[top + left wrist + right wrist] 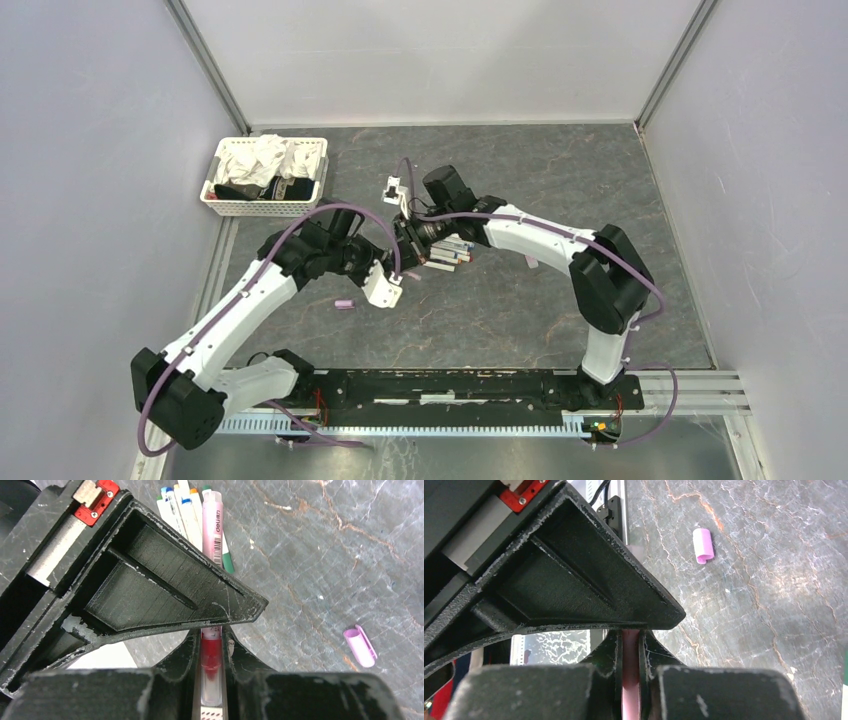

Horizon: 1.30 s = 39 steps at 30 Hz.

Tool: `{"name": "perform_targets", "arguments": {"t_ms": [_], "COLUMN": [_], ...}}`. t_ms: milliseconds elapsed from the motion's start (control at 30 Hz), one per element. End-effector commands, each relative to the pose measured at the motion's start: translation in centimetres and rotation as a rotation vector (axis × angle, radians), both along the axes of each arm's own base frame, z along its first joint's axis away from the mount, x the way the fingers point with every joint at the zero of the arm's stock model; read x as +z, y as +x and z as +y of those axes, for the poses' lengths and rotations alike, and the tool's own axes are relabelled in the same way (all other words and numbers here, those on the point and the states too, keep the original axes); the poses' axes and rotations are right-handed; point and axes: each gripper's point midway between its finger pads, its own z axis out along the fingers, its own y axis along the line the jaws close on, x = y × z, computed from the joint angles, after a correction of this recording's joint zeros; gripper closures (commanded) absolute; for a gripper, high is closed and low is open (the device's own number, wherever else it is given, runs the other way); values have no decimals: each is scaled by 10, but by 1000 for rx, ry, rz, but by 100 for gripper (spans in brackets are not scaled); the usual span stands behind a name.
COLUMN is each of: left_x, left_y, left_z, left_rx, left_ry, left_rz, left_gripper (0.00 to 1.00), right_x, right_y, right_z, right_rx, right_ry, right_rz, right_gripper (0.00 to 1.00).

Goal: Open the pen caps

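Observation:
Both grippers meet over the middle of the table. My left gripper point(402, 266) point(211, 639) is shut on a pen point(211, 655) with a red end under a clear tip. My right gripper point(410, 240) point(629, 639) is shut on a pink-red piece point(629, 680) in line with that pen; I cannot tell whether it is cap or barrel. Each gripper's black finger fills the other's wrist view. Several white-barrelled pens point(450, 252) point(180, 510) lie bundled just past the grippers. A loose pink cap point(344, 304) point(360, 646) point(703, 545) lies on the table.
A white basket point(228, 208) of cloths stands at the back left by the wall. Grey walls close the table on three sides. The black base rail point(450, 385) runs along the near edge.

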Motion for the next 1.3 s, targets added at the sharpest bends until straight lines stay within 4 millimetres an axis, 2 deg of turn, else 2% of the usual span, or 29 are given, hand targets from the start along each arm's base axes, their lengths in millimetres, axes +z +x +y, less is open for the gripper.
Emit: {"name": "perform_targets", "arguments": {"t_ms": [0, 133, 200, 367, 433, 500, 567, 700, 767, 867, 967, 1133, 1200, 1267], "left_x": [-2, -16, -24, -35, -39, -42, -45, -57, -69, -88, -104, -128, -135, -140], "left_y": [15, 30, 34, 29, 26, 22, 15, 8, 2, -7, -7, -3, -1, -1], "left_z": [13, 33, 44, 53, 55, 56, 58, 59, 59, 56, 56, 55, 54, 53], "left_rx": [138, 225, 244, 251, 253, 269, 318, 529, 595, 663, 686, 730, 738, 739], "left_ry": [21, 47, 68, 79, 82, 87, 96, 86, 95, 80, 68, 52, 48, 53], "left_rz": [-1, 10, 19, 34, 41, 76, 157, 387, 470, 565, 571, 577, 585, 594], "left_gripper": [98, 98, 98, 98, 98, 98, 98, 98, 98, 98, 97, 96, 93, 89], "right_x": [-13, -48, -58, -63, -63, -61, -62, -63, -66, -78, -91, -120, -129, -137], "right_y": [-4, -18, -23, -28, -22, -4, 34, 109, 128, 143, 147, 150, 151, 150], "right_z": [-33, -73, -89, -112, -118, -127, -150, -230, -269, -320, -348, -363, -364, -363], "right_rx": [-45, -71, -90, -126, -151, -221, -386, -847, -1029, -1208, -1284, -1303, -1296, -1287], "right_ry": [-57, -161, -182, -194, -209, -242, -331, -462, -522, -656, -763, -854, -870, -880], "right_rz": [-53, -36, -25, -20, -29, -73, -140, -187, -214, -247, -270, -252, -237, -224], "right_gripper": [100, 100, 100, 100, 100, 100, 100, 100, 100, 100, 100, 99, 96, 89]}}
